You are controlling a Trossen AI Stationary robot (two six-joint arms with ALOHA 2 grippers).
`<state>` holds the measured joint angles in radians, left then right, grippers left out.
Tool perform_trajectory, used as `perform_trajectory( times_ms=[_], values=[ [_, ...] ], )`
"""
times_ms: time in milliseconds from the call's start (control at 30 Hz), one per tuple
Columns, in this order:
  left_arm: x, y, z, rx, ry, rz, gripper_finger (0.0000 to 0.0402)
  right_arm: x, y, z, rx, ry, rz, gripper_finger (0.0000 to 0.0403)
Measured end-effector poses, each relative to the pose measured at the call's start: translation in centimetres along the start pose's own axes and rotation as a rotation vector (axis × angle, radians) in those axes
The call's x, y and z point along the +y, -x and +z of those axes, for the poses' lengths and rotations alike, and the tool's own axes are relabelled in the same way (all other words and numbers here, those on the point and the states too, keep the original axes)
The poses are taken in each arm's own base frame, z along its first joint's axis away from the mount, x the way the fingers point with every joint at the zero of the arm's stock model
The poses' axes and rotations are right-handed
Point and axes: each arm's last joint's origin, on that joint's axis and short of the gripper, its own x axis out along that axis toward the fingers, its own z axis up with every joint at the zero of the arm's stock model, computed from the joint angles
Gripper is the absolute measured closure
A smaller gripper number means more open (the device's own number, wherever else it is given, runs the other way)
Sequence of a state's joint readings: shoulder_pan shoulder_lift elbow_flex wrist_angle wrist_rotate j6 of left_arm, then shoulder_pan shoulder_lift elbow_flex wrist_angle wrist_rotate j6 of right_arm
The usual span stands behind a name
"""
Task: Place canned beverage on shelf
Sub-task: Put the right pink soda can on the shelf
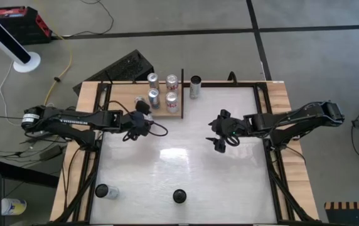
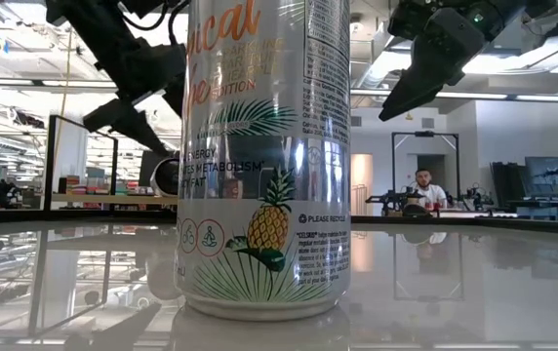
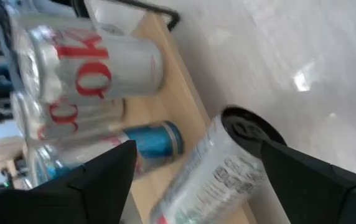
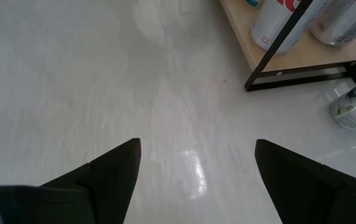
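The shelf (image 1: pixel 181 94) is a pale wooden board at the table's far edge, carrying several silver cans (image 1: pixel 172 100) that stand on their bases. A silver can with a black top (image 3: pixel 221 168) lies on its side at the middle of the shelf's near edge, mostly hidden in the high view by my left gripper. My left gripper (image 3: pixel 196 146) is open, one finger on each side of this can, coming from the table's left and slanting down. My right gripper (image 1: pixel 220 135) hangs open over the bare middle of the table, right of the shelf.
One more can (image 1: pixel 195 86) stands on the white tabletop just right of the shelf's black upright (image 4: pixel 290 37). Two cans stand near the front edge: one (image 1: pixel 107 191) at the left, one (image 1: pixel 179 196) in the middle, filling the low view (image 2: pixel 264 156).
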<state>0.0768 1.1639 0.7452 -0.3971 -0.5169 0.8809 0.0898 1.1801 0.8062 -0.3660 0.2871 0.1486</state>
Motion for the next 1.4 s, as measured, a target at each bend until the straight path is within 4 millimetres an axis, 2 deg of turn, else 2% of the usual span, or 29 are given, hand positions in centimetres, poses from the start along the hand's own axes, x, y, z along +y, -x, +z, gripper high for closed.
perform_trajectory(
  times_ms=[367,567,767,1233,1400],
  values=[
    [-0.3,0.0,0.1,-0.044,0.043,-0.06,0.0071,-0.2,0.0,0.1,-0.003,-0.006,-0.005,0.0065],
    [-0.6,0.0,-0.3,-0.038,-0.163,-0.106,0.0071,-0.2,0.0,0.1,-0.003,-0.006,-0.005,0.0065],
    [-0.2,-0.4,-0.8,-0.068,-0.255,-0.125,0.0071,-0.2,0.0,0.1,-0.003,-0.006,-0.005,0.0065],
    [0.9,-1.5,-2.9,-0.058,-0.324,-0.181,0.0072,-0.2,0.0,0.1,-0.003,-0.006,-0.005,0.0065],
    [0.4,-3.2,-3.0,-0.023,-0.374,-0.236,0.0072,-0.2,0.0,0.1,-0.003,-0.006,-0.005,0.0065]
  ],
)
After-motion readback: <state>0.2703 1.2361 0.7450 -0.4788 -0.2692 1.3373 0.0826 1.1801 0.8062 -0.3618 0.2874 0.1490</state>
